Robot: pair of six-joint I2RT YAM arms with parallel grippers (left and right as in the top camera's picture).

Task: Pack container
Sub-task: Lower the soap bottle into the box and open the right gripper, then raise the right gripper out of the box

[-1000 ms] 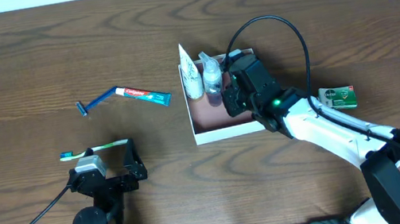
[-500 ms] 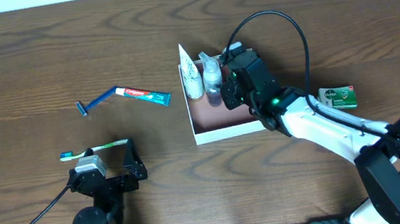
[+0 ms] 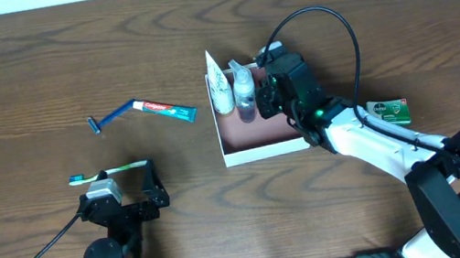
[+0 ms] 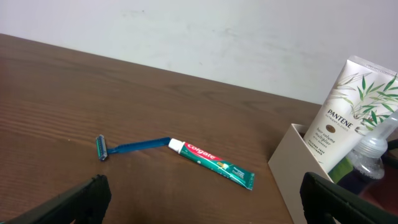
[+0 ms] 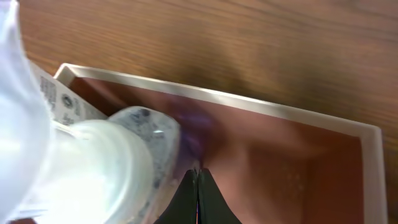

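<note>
1. Two items already stand in the container (image 3: 262, 154): a white shampoo tube (image 3: 219, 84) and a clear spray bottle (image 3: 244, 91), both at its far-left corner. The container rests on the table (image 3: 35, 67), with the toothpaste (image 3: 165, 110) off to its left and the green soap carton (image 3: 388, 111) near its right side.
2. My right gripper (image 5: 198, 186) is down inside the container, just beside the bottle, with its jaws pressed together on nothing.
3. My left gripper (image 3: 154, 184) sits well to the left of the container, jaws spread wide and empty, with the toothbrush (image 3: 107, 172) close by.
4. First risk, as I judge it: my closed right jaws are so near the bottle that a sideways drift on the way out could knock it over, and it could take the leaning tube down with it.
5. Second risk: the container's walls look thin and light, and my right arm reaches in over its right wall. If the arm catches that wall, it could drag or tilt the whole container and spill what is packed.
6. Unpacked items: the toothpaste, razor (image 3: 112, 117) and toothbrush lie well left of the container, and the carton lies to its right.
7. Heading: the container lies flat with its open side facing straight up. It looks close to square, so I see no real long axis. Its walls run nearly in line with the table's edges, turned only slightly.
</note>
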